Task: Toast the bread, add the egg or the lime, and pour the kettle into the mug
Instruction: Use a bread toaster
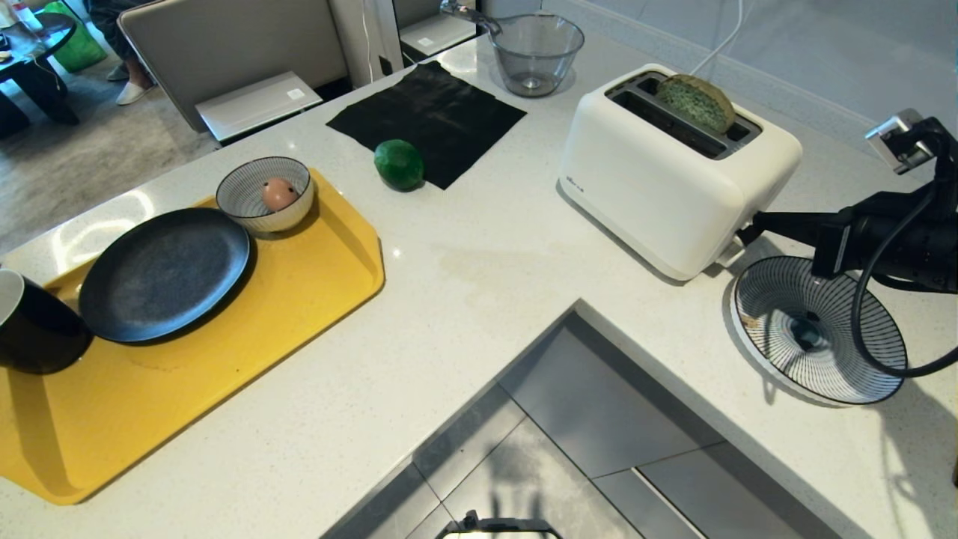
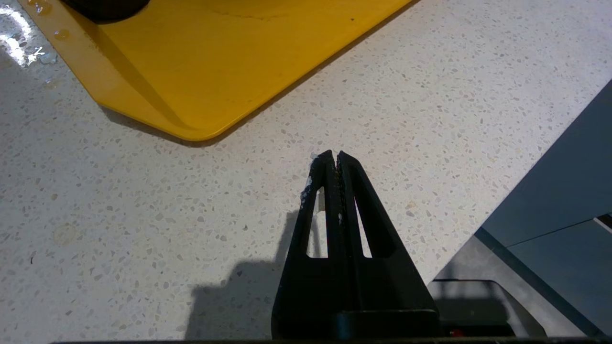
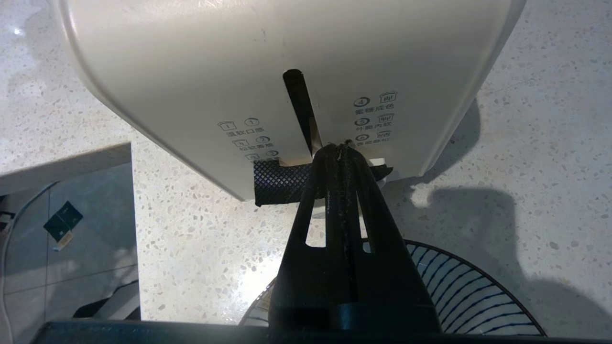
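Observation:
The green bread stands in the far slot of the white toaster, its top sticking out. My right gripper reaches in from the right to the toaster's end face. It is shut, with its tips resting on the black textured lever at the bottom of the lever slot. The lime lies at the edge of a black cloth. An egg sits in a striped bowl. The black mug stands at the far left on the yellow tray. My left gripper is shut and empty over the counter by the tray's corner. The kettle is at the back of the counter.
A black plate lies on the tray beside the bowl. A striped plate lies under my right arm. The clear kettle stands at the back. The counter is L-shaped around a floor gap. A person's feet show at far back left.

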